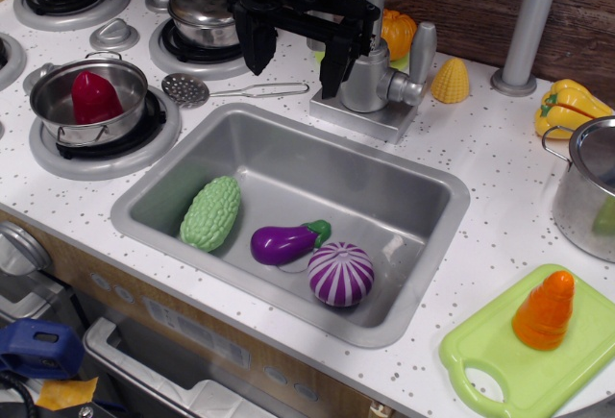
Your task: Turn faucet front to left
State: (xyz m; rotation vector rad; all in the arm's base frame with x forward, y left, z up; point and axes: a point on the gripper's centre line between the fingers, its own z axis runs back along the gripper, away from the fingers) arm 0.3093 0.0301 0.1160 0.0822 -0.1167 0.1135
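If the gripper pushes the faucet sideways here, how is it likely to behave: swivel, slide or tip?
The faucet will probably swivel rather than tip: its thick round body stands on a wide square base plate lying flat on the counter. Its smooth metallic finish looks slippery, so the gripper may slide off. The paddle lever probably offers the best flat face to push.

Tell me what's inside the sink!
In the sink lie a bumpy green gourd, a purple eggplant and a purple-and-white striped onion. They cover the bit of floor beneath them, so anything under them stays hidden.
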